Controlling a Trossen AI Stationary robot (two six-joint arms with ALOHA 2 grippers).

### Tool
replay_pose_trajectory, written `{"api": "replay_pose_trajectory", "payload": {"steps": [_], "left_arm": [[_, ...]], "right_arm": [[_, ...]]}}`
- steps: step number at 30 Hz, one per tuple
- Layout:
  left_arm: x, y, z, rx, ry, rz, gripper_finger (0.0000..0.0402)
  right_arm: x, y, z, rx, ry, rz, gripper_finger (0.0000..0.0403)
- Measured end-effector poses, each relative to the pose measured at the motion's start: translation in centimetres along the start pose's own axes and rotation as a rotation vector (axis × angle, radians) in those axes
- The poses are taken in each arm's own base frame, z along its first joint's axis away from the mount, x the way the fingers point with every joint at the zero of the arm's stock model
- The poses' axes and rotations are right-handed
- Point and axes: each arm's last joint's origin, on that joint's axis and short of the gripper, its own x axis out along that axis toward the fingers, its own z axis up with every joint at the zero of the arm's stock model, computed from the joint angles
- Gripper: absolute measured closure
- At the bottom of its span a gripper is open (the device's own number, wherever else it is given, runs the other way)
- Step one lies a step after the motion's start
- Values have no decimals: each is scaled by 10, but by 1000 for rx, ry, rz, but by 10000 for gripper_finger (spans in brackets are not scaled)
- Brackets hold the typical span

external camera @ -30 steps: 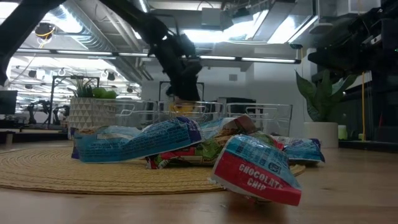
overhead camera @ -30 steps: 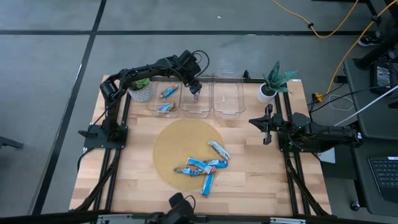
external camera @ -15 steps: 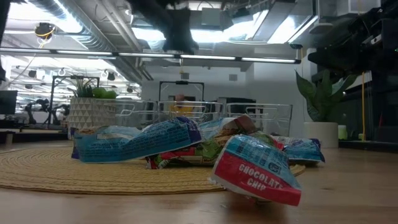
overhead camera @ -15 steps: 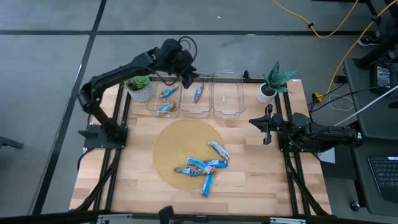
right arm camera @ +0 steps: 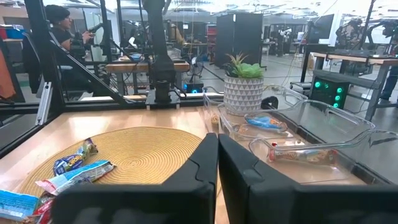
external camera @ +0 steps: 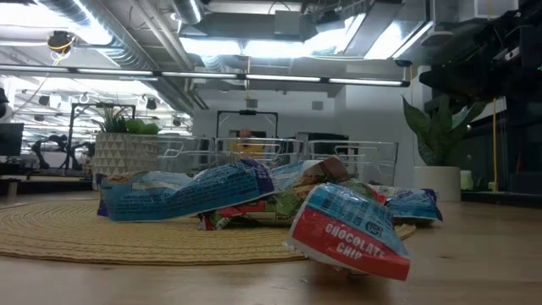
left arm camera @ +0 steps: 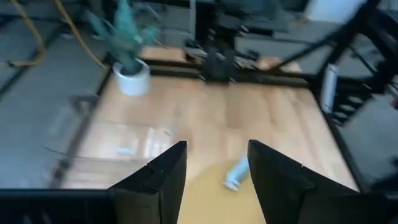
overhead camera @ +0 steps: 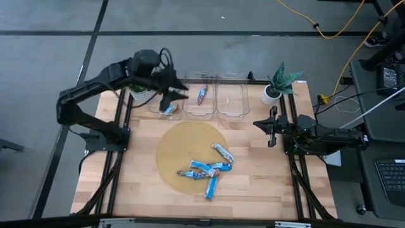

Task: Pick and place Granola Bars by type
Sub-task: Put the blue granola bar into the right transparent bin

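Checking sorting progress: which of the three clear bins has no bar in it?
The bin nearest the white-potted plant; the middle bin holds one bar, the far one blue bars.

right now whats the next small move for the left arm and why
Probably swing the left claw back over the mat toward the loose bars. Its jaws are open and empty above the bins, one bar already lies in the middle bin, and several bars wait unsorted. The right claw rests shut at the table's right edge.
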Motion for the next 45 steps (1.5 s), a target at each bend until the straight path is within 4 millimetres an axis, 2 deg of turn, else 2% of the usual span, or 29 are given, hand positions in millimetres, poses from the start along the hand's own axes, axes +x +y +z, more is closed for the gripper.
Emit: {"api": "replay_pose_trajectory", "payload": {"steps": [10,15,20,26,31,36,45], "left_arm": [[2,-61,-9,53,105,-212,249],[2,-83,-10,42,116,-275,252],[3,-103,-13,17,136,-275,252],[14,-122,-18,-76,177,-192,252],[36,-140,-27,-116,252,-156,252],[69,-157,-41,-126,347,-123,252],[127,-180,-77,-163,574,-42,252]], "right_arm": [[0,0,0,0,0,-1,386],[0,0,0,0,0,0,386],[0,0,0,0,0,4,386],[0,1,0,0,0,26,386],[0,1,0,0,3,26,386],[0,1,0,1,4,26,386],[0,1,-1,0,7,26,386]]}}
